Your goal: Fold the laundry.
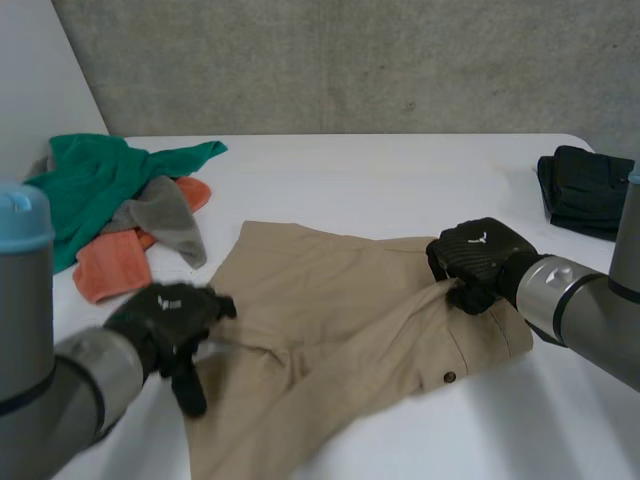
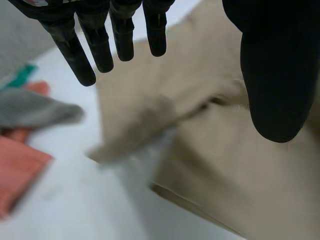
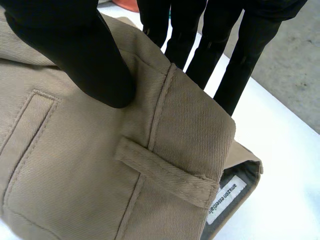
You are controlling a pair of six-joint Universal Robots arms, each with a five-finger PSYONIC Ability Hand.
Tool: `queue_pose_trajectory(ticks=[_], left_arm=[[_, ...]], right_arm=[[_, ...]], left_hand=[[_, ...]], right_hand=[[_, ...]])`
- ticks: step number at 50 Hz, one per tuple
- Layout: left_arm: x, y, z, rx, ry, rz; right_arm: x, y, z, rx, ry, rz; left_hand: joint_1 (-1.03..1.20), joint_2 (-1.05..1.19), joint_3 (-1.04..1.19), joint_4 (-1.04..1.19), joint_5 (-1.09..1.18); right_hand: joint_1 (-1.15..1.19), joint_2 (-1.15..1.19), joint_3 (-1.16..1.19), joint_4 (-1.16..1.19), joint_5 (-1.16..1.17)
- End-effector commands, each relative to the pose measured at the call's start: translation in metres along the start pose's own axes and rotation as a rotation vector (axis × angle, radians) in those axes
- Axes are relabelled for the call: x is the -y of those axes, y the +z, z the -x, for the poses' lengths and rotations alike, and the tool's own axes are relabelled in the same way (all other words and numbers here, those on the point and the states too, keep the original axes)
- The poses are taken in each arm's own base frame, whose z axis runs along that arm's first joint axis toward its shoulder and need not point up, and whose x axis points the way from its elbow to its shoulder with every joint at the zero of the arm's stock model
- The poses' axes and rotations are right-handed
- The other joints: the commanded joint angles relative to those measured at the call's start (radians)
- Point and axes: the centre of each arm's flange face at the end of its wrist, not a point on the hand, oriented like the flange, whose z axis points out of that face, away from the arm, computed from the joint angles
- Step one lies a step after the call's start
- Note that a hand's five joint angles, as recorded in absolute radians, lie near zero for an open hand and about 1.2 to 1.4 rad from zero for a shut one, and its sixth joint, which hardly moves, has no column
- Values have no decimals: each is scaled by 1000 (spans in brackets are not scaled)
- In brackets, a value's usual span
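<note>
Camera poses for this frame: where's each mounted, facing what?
Head view: between and behind the arms, looking down at the white table; both arms, left hand, right hand.
Left wrist view: on the left wrist, along the open left hand over the khaki shorts.
Right wrist view: on the right wrist, along the right hand pinching the waistband.
Shared: all three show the shorts.

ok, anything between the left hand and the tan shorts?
Nothing visible. The left hand is open over the tan shorts at their left edge, with bare cloth under its fingers. The clothes pile lies off to the side, not in between. The right hand pinches the waistband.
</note>
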Motion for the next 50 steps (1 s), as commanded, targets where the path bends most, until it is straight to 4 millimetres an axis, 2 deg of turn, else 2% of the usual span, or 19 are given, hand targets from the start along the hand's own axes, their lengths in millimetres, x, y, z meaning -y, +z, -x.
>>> queue_pose_trajectory(ticks=[1, 10, 12, 13, 14, 16, 17, 21, 25, 26, 29, 30, 32, 33, 37, 39, 44, 45, 50], left_arm=[[-29, -22, -17, -110, -113, 177], [-51, -30, -40, -251, -131, 341], [-52, -31, -42, -261, -125, 360], [-53, -31, -43, -263, -122, 368], [-53, -31, -44, -264, -121, 372], [-52, -27, -43, -255, -117, 360], [-50, -24, -42, -245, -119, 343], [-33, -1, -31, -166, -113, 218], [0, 31, -8, -42, -80, 50], [17, 44, 2, 1, -68, -29], [40, 63, 10, 36, -41, -141], [56, 78, 15, 57, -19, -215], [68, 96, 18, 81, -1, -278], [80, 114, 23, 111, 22, -337], [94, 155, 31, 181, 72, -394], [97, 168, 31, 196, 95, -405], [106, 202, 30, 228, 117, -474], [109, 211, 33, 254, 117, -501], [104, 234, 48, 365, 102, -511]], right_arm=[[3, 3, -5, -42, 8, -6], [2, -1, -6, -62, 7, -19], [2, -3, -7, -64, 8, -13], [1, -3, -7, -62, 8, -11], [0, -4, -6, -60, 7, -7], [-1, -6, -5, -58, 4, 0], [-2, -7, -5, -57, 1, 5], [-6, -13, -4, -28, -54, 50], [-8, -15, -6, 8, -131, 83], [-6, -12, -9, 6, -150, 59], [-4, 0, -13, -12, -141, 19], [-2, 10, -18, -40, -125, -21], [-1, 22, -24, -75, -106, -59], [0, 33, -31, -121, -90, -95], [2, 58, -50, -253, -65, -179], [4, 67, -54, -291, -63, -215], [4, 96, -53, -320, -101, -311], [1, 108, -51, -327, -113, -332], [-12, 139, -38, -336, -152, -357]], left_hand=[[62, 66, 65, 61, 63], [68, 72, 71, 66, 69], [147, 151, 149, 145, 147], [255, 259, 258, 253, 255], [590, 594, 593, 589, 591], [1017, 1021, 1020, 1016, 1018], [1106, 1110, 1109, 1105, 1107], [1107, 1111, 1110, 1106, 1108], [1107, 1111, 1110, 1106, 1108], [1107, 1111, 1110, 1106, 1108], [1107, 1111, 1110, 1106, 1108], [1107, 1111, 1110, 1106, 1108], [1107, 1111, 1110, 1106, 1108], [1107, 1111, 1110, 1106, 1108], [1107, 1111, 1110, 1106, 1108], [1107, 1111, 1110, 1106, 1108], [1107, 1111, 1110, 1106, 1108], [1107, 1111, 1110, 1106, 1108], [1107, 1111, 1110, 1106, 1108]], right_hand=[[282, 221, 207, 198, 219], [282, 221, 207, 198, 219], [282, 221, 207, 198, 219], [282, 221, 207, 198, 219], [282, 221, 207, 198, 219], [282, 221, 207, 198, 219], [282, 221, 207, 198, 219], [282, 221, 207, 198, 219], [282, 221, 207, 198, 219], [282, 221, 207, 198, 219], [282, 221, 207, 198, 219], [282, 221, 207, 198, 219], [282, 221, 207, 198, 219], [282, 221, 207, 198, 219], [282, 221, 207, 198, 219], [282, 221, 207, 198, 219], [282, 221, 207, 198, 219], [282, 221, 207, 198, 219], [282, 221, 207, 198, 219]])
